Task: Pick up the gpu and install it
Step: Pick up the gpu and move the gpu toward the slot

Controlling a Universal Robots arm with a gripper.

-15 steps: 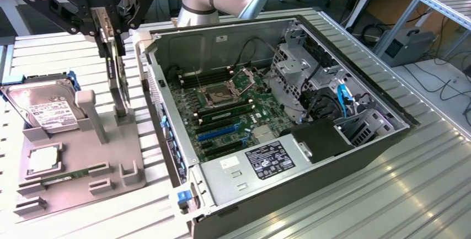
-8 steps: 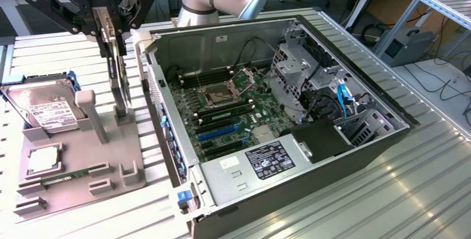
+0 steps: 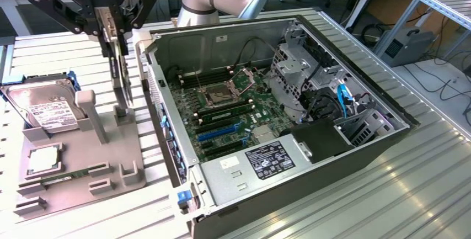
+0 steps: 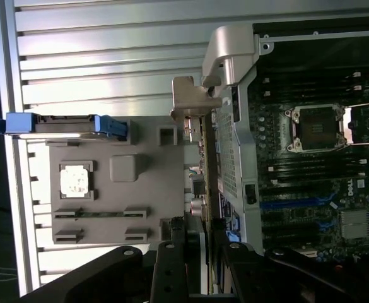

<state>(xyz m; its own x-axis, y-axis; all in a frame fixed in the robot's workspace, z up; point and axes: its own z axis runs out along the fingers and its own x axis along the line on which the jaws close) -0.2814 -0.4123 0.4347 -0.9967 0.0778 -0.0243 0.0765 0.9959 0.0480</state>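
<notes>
Gpu (image 3: 119,73), thin dark card edge-on, upright by grey holder (image 3: 81,164), fingers (image 3: 105,25) clamped on its top

- You see black fingers (image 4: 175,265) against the pale background.
- The gpu (image 3: 118,76) shows you a dark card with a silvery metal edge.
- The holder tray (image 3: 81,178) is plain matt grey.
- The hard drive (image 3: 46,113) is silver with a white printed label and blue side rails.
- The motherboard (image 3: 228,120) is green with blue and black slots.
- The table (image 3: 412,195) is silvery, ribbed in parallel stripes.
</notes>
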